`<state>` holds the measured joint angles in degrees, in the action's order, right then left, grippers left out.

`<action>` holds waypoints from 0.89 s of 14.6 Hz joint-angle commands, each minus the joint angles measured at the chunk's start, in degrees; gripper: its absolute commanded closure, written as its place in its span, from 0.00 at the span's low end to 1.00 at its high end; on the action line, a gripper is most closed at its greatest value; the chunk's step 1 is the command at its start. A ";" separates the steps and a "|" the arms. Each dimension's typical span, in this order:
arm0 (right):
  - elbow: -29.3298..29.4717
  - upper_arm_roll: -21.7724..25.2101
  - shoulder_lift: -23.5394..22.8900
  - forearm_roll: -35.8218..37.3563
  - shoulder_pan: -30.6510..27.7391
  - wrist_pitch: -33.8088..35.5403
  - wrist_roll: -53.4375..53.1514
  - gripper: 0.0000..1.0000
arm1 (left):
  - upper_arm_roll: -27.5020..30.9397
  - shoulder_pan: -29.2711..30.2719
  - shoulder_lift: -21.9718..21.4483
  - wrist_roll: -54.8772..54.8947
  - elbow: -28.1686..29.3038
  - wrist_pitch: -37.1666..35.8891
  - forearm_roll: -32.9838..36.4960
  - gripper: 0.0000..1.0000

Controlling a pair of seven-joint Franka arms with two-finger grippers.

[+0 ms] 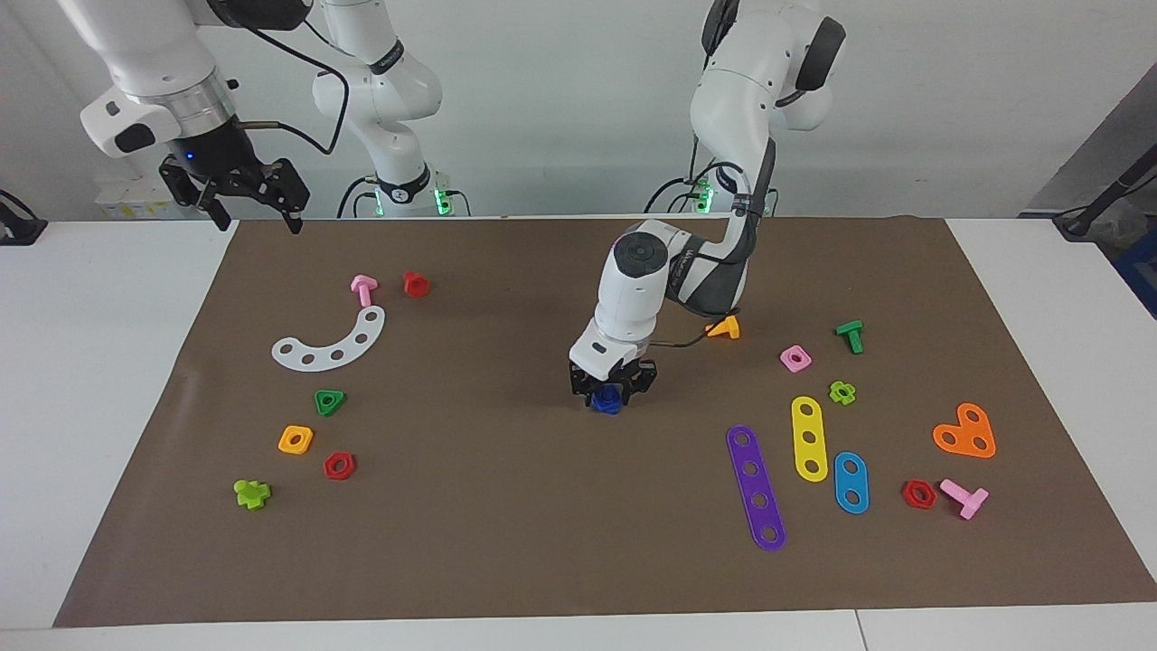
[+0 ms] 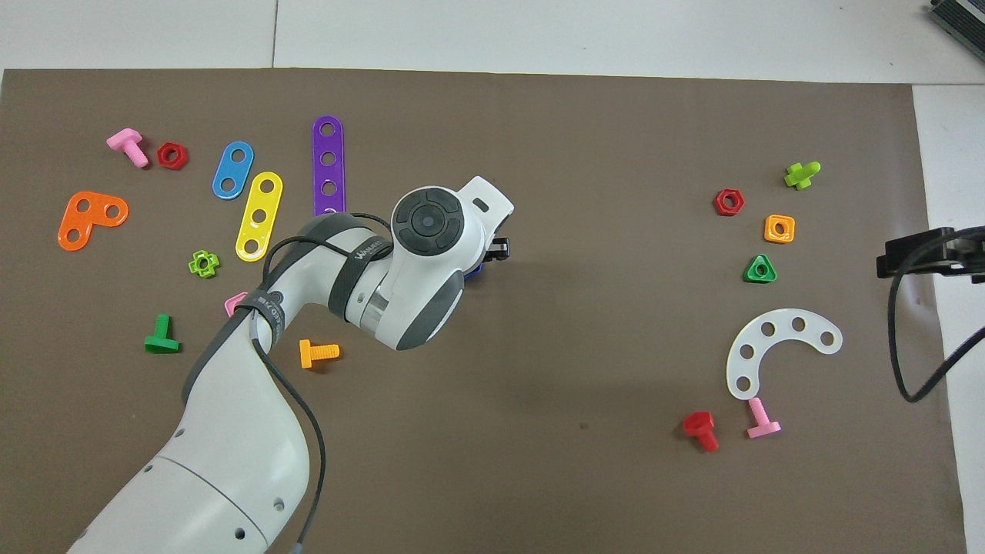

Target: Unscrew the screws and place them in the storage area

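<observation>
The dark-blue screw (image 1: 607, 400) sits on the brown mat (image 1: 506, 524) near its middle. My left gripper (image 1: 611, 391) is down on it, its fingers still open but closing on either side of the blue piece. In the overhead view the left arm's wrist hides most of the gripper (image 2: 492, 254), and only a sliver of the blue screw (image 2: 474, 272) shows. My right gripper (image 1: 253, 206) waits raised and open over the mat's edge at the right arm's end; it also shows in the overhead view (image 2: 916, 256).
Toward the left arm's end lie an orange bolt (image 1: 724, 328), a pink nut (image 1: 795, 359), a green bolt (image 1: 851, 335) and purple (image 1: 757, 487), yellow (image 1: 809, 438) and blue (image 1: 851, 482) strips. Toward the right arm's end lie a white curved strip (image 1: 333, 343), nuts and bolts.
</observation>
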<state>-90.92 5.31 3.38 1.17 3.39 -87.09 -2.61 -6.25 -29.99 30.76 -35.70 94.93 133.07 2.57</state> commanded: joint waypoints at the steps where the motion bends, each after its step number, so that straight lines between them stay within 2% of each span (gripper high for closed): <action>1: -1.46 -0.56 1.36 -0.29 -0.58 -0.80 1.38 0.00 | 1.07 -1.03 -0.09 -0.86 0.52 0.61 1.82 0.44; 4: -1.46 -0.65 1.36 -0.38 -0.58 -0.80 1.38 0.00 | 1.07 -0.94 -0.09 -0.69 0.52 0.61 1.82 0.57; 7: -1.46 -0.65 1.36 -0.29 -0.58 -0.80 1.38 0.00 | 1.07 -0.86 -0.17 -0.77 0.26 0.09 1.73 0.73; 8: -1.46 -0.65 1.36 -0.38 -0.58 -0.80 1.38 0.00 | 1.07 -0.86 -0.18 -0.77 -0.44 -1.31 1.56 0.75; 10: -1.46 -0.65 1.36 -0.38 -0.58 -0.80 1.38 0.00 | 1.07 -0.86 0.44 -0.95 -4.55 -7.44 1.03 0.76; 13: -1.46 -0.65 1.36 -0.38 -0.58 -0.80 1.38 0.00 | 1.07 -0.33 2.28 -3.84 -13.87 -17.82 -0.54 0.77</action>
<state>-90.92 5.29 3.39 1.17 3.39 -87.09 -2.61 -5.93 -29.98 30.90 -37.13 88.68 121.90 2.92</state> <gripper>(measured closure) 0.000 0.520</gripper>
